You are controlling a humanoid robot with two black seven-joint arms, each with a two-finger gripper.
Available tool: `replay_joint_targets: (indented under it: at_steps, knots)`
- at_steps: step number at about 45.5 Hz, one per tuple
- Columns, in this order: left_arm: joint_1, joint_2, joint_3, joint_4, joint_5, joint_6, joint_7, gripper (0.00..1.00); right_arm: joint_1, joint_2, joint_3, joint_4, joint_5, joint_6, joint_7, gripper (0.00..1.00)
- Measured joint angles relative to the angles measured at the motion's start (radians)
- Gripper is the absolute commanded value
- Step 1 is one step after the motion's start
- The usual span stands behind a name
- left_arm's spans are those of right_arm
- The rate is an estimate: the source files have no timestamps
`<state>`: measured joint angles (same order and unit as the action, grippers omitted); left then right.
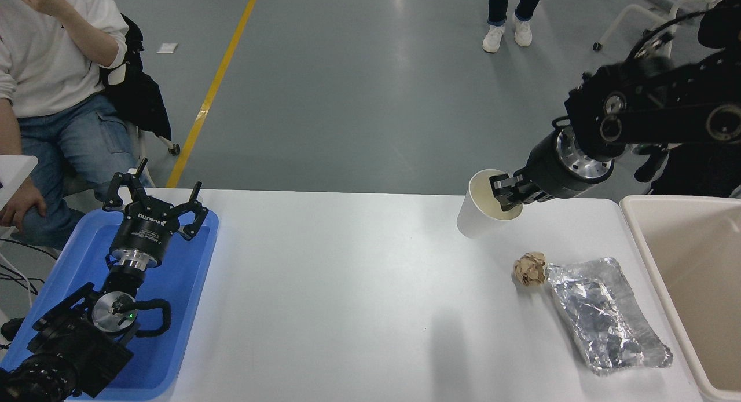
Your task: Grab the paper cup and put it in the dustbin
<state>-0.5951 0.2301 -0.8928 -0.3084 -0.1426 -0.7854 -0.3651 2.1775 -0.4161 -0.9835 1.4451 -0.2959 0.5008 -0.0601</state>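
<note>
The white paper cup (pixel 477 214) with a cream inside hangs in the air above the table's far right part, tilted with its mouth toward the right. My right gripper (pixel 505 199) is shut on the cup's rim, one finger inside the mouth. The beige dustbin (pixel 639 231) stands at the table's right edge, to the right of the cup and lower. My left gripper (pixel 155 200) is open and parked over the blue tray at the lower left.
A crumpled brown paper ball (pixel 529 269) and a crinkled silver foil bag (pixel 605 315) lie on the white table (pixel 359 298) under and in front of the right arm. The blue tray (pixel 191 286) lies at the left. A person (pixel 52 72) sits at the far left; another stands beyond the table.
</note>
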Motion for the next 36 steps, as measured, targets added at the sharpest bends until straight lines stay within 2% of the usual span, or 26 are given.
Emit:
replay_joint_targets:
  at_steps: [13,36]
  knots:
    - [0.000,0.000,0.000,0.000,0.000,0.000,0.000,1.00,0.117,-0.058,-0.001,0.010,-0.001,0.066,-0.001,0.00]
    - [0.000,0.000,0.000,0.000,0.000,0.000,0.000,1.00,0.146,-0.073,-0.001,0.015,-0.002,0.086,-0.001,0.00]
